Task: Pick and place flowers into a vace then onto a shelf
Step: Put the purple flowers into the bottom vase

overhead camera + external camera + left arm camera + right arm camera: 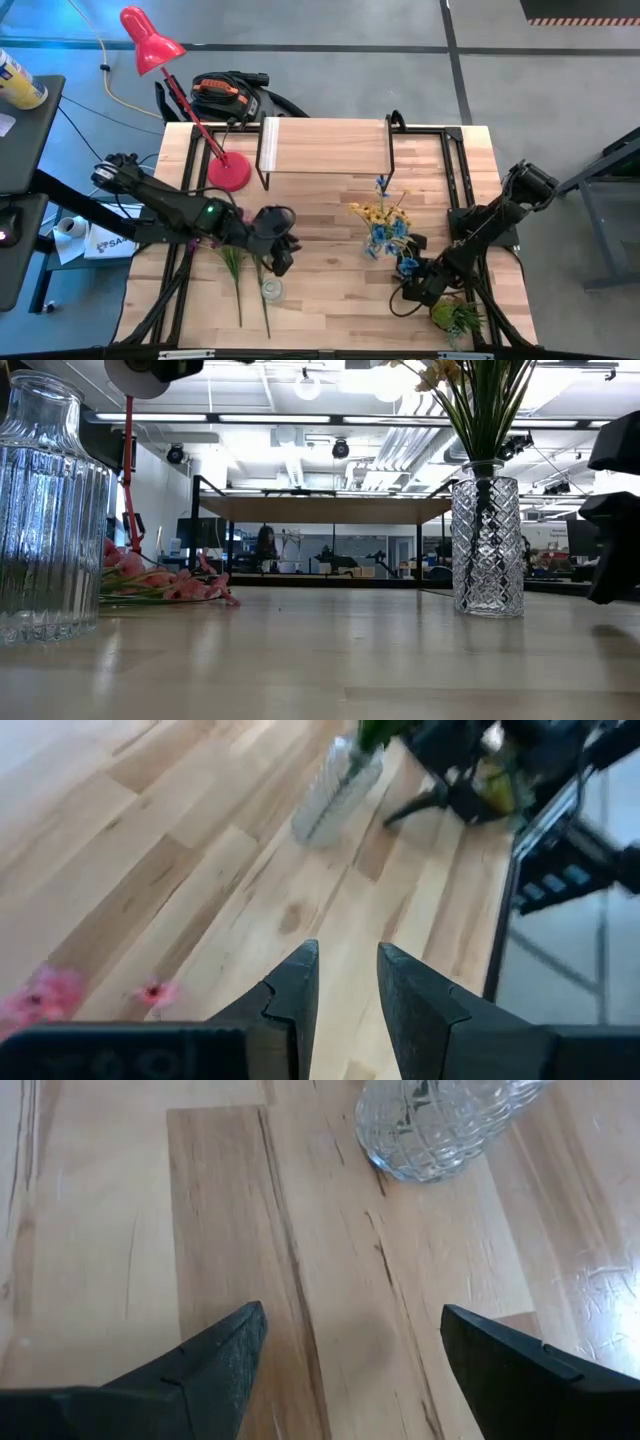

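Observation:
A cut-glass vase stands right of the table's middle and holds yellow and blue flowers. Two more flowers lie flat on the table at the left, their pink blooms toward the far side. An empty ribbed glass vase stands upright beside their stems. The shelf stands at the far edge. My left gripper hovers above the lying flowers, narrowly open and holding nothing. My right gripper is low near the filled vase, open wide, nothing between its fingers.
A red desk lamp stands on the far left of the table. A small green potted plant sits at the near right corner, close behind my right gripper. Bare wood lies between the two vases.

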You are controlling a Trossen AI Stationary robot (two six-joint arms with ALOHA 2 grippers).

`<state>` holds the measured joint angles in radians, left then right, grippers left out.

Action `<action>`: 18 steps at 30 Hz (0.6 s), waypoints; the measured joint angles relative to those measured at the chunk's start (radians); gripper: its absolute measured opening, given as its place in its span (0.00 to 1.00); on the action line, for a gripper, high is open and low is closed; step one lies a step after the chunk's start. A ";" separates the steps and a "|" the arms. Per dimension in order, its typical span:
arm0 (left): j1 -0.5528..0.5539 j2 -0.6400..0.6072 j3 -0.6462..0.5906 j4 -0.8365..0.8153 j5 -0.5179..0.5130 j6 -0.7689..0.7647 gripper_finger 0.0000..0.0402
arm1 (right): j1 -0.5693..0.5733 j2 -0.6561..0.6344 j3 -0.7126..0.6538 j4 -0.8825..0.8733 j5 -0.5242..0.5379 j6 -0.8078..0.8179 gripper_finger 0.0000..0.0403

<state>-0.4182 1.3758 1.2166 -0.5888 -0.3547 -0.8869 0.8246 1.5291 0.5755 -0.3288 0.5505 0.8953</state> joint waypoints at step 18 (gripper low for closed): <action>0.235 0.014 0.000 0.265 0.150 0.112 0.34 | 0.003 0.000 0.000 0.005 -0.073 0.293 0.74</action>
<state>-0.1835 1.3903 1.2167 -0.3237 -0.2045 -0.7751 0.8280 1.5291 0.5758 -0.3239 0.4770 1.1881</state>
